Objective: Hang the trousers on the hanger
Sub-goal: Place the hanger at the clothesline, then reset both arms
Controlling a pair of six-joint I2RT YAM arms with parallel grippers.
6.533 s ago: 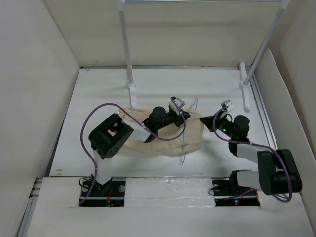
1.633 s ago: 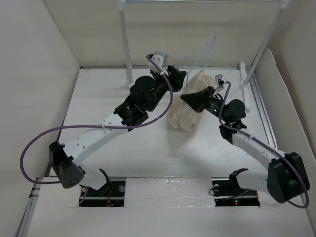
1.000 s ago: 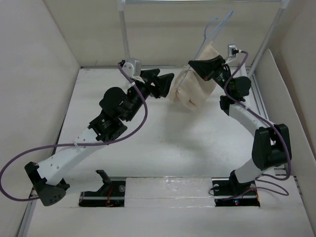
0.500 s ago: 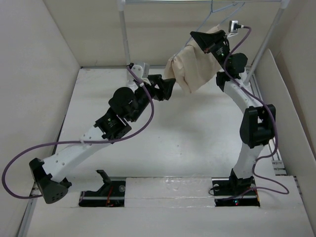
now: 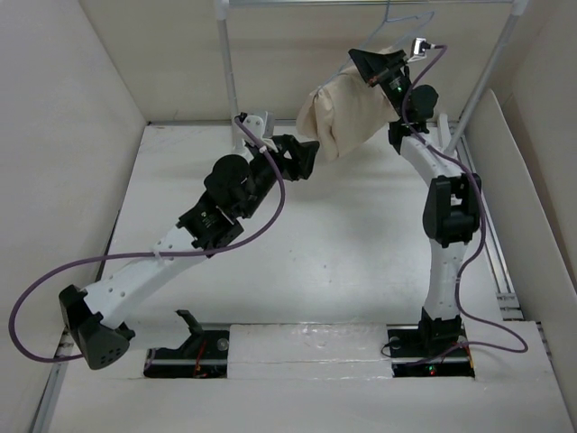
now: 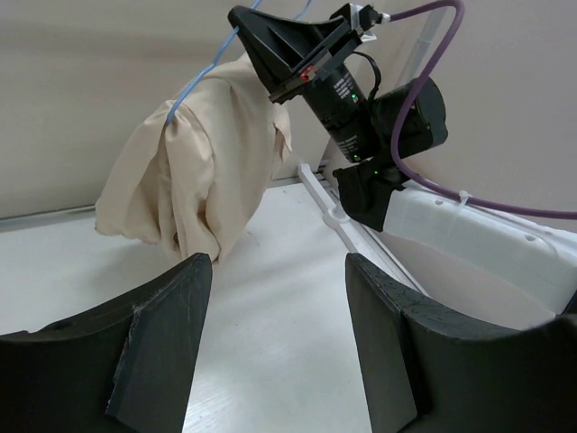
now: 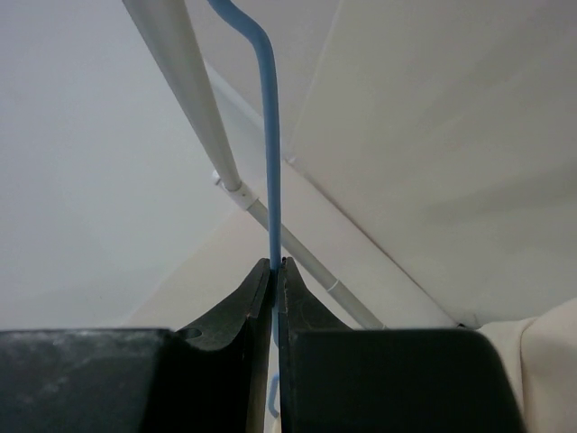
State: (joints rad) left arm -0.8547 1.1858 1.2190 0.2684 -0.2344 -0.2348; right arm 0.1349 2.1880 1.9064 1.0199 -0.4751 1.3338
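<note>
Trousers (image 5: 347,113) are up in the air, bunched and draped over the hanger (image 7: 270,135), held high at the back of the desk (image 5: 343,262), to the right of the white rack pole (image 5: 230,81). Look at the right pincer (image 7: 276,267): clenched tight on the thin blue wire partway along the hanger's sloping side, with its arm stretched tall. Over on the other side, the left pincer (image 6: 278,263) is released, jaws spread wide and empty. It points at the cloth from the left, near it but apart. Fabric folds drop down the hanger's left side.
</note>
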